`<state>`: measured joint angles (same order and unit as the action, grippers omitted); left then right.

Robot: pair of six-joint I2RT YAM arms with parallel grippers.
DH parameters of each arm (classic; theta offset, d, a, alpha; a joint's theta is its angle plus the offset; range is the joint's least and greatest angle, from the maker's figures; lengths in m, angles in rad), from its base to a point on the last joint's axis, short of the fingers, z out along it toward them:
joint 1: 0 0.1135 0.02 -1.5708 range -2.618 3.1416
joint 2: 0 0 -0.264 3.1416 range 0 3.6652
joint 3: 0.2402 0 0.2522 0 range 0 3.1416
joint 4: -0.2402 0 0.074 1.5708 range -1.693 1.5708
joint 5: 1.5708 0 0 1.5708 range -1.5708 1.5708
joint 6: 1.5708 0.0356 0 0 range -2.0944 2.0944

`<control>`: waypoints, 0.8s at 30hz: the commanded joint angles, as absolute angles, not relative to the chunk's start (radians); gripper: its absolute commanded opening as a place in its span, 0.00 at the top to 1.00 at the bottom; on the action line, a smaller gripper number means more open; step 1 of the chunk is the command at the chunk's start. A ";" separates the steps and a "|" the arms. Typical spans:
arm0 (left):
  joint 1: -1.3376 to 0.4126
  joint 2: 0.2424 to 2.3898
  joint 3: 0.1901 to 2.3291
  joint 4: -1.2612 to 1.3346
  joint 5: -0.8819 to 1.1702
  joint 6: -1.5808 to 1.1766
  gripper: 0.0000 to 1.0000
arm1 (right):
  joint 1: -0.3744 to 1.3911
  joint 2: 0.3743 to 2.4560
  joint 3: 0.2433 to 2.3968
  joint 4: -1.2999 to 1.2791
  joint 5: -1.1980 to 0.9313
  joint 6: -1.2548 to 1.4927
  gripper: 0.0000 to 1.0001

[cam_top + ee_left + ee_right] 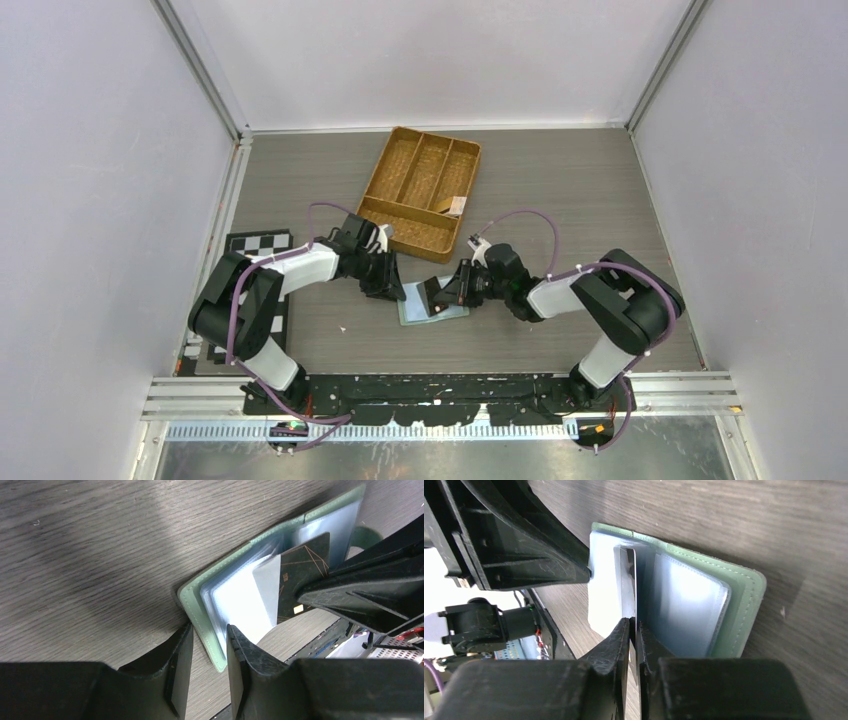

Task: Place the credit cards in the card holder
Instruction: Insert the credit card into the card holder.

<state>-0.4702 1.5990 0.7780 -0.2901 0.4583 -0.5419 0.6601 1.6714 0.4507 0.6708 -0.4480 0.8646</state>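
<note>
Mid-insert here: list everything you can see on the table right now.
card holder: 1, sage green, open at table centre between the arms
credit card: 1 seen, dark, edge-on at the holder's clear sleeves
woven tray: 1, brown, far centre
small pale item: 1, tray's right side, too small to identify
checkered board: 1, black-white, left edge
table: grey woodgrain
left gripper: fingers apart, straddling the holder's edge
right gripper: fingers shut on the card

Both arms are showing white shells w/ black joints: left arm [300, 268], right arm [560, 295]. Purple cables [330, 210] are looping up behind each pincer. Left gripper [209, 630] & right gripper [634, 624] are wearing matte-black, scuffed, wedge-shaped fingers.
</note>
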 commanded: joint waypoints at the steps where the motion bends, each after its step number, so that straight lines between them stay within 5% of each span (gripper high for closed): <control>1: -0.476 1.597 0.765 -0.306 0.383 -0.520 0.67 | 0.691 1.574 0.470 0.409 -0.358 0.784 0.84; 11: -0.476 1.547 0.776 -0.336 0.371 -0.520 0.54 | 0.703 1.446 0.558 0.108 -0.252 0.697 0.54; 24: -0.478 1.557 0.703 -0.260 0.428 -0.564 0.65 | 0.733 1.495 0.601 0.139 -0.298 0.713 0.56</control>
<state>-0.4770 1.5486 0.7425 -0.2871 0.4236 -0.5549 0.7116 1.4727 0.5587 0.1337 -0.2939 0.7204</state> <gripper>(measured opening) 0.372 0.459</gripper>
